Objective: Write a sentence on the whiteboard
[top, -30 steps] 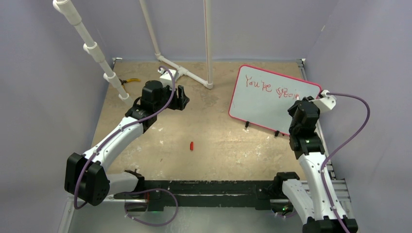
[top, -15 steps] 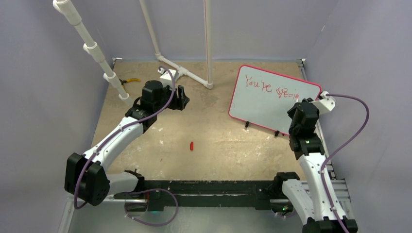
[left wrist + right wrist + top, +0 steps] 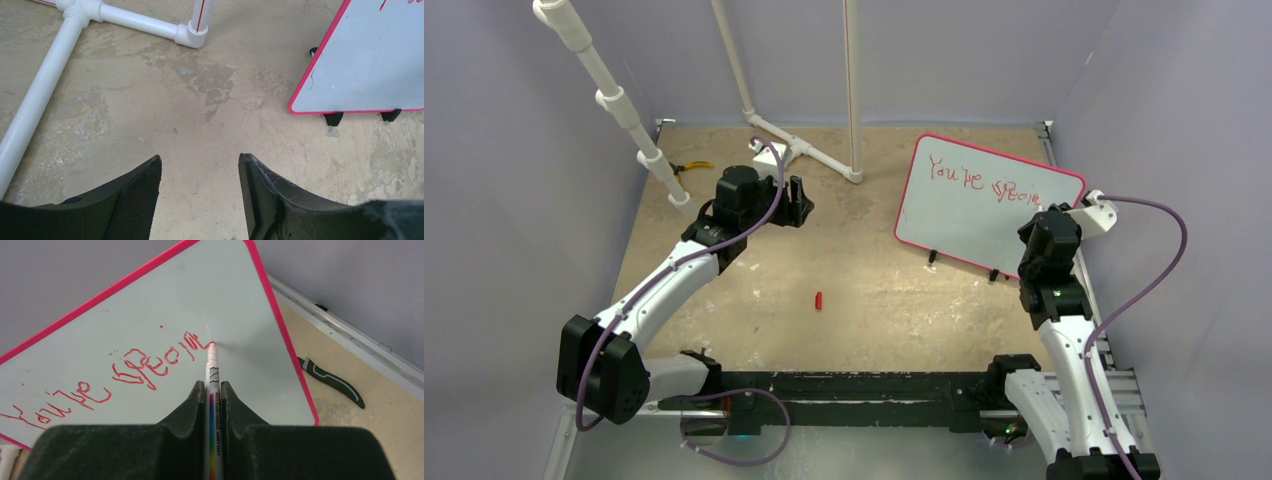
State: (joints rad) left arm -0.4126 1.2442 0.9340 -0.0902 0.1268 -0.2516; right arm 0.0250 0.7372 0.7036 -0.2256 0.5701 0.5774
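Setting: tan tabletop [image 3: 864, 280] | whiteboard [image 3: 954, 225]: propped at far right | sentence [image 3: 150, 365]: "You're speci…" written, remainder judged outstanding | my right gripper [image 3: 213, 385]: clamped on marker [image 3: 212, 365], tip at last stroke | my left gripper [image 3: 199, 160]: half open, empty, well apart.

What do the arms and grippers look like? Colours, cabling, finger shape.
The left arm and right arm have white link shells with black joints and a purple cable looping from each wrist. The left gripper and right gripper are matte black, with thick fingers tapering to the tips. The left's inner pad looks mesh-textured.
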